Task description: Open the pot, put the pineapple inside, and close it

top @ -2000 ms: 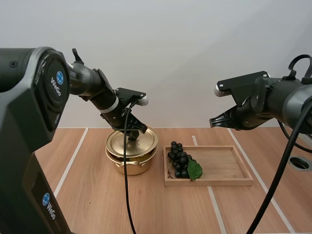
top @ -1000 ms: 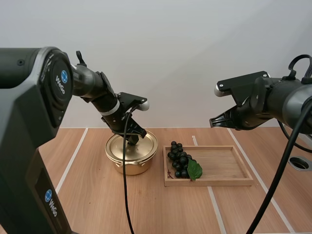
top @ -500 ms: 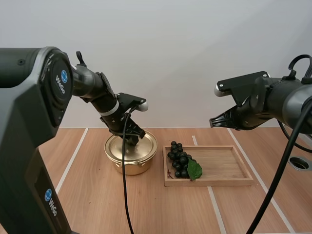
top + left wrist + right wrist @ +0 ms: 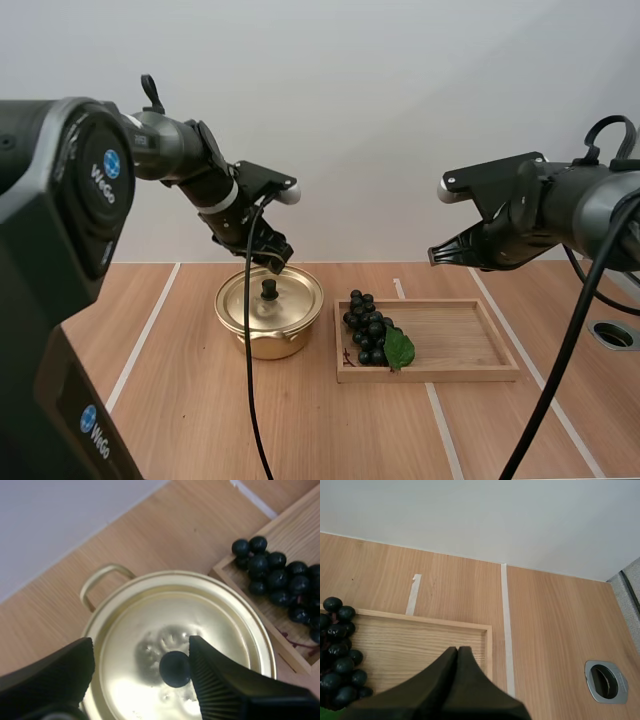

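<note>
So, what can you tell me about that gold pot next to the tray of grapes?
The pot is small, round, shiny gold-coloured metal, standing upright on the wooden table beside the tray. Its lid is on, with a black knob at its centre; a loop handle shows at one side. The left gripper hangs open just above the knob, seemingly not touching it.

Left tool (image 4: 274, 262), spread wide, hangs just over the knob (image 4: 268, 288); grapes (image 4: 368, 330) flank the pot (image 4: 266, 338).

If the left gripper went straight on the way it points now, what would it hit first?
Most likely the black knob on the gold lid. The open left gripper points down at it from above, though how far above is unclear.
</note>
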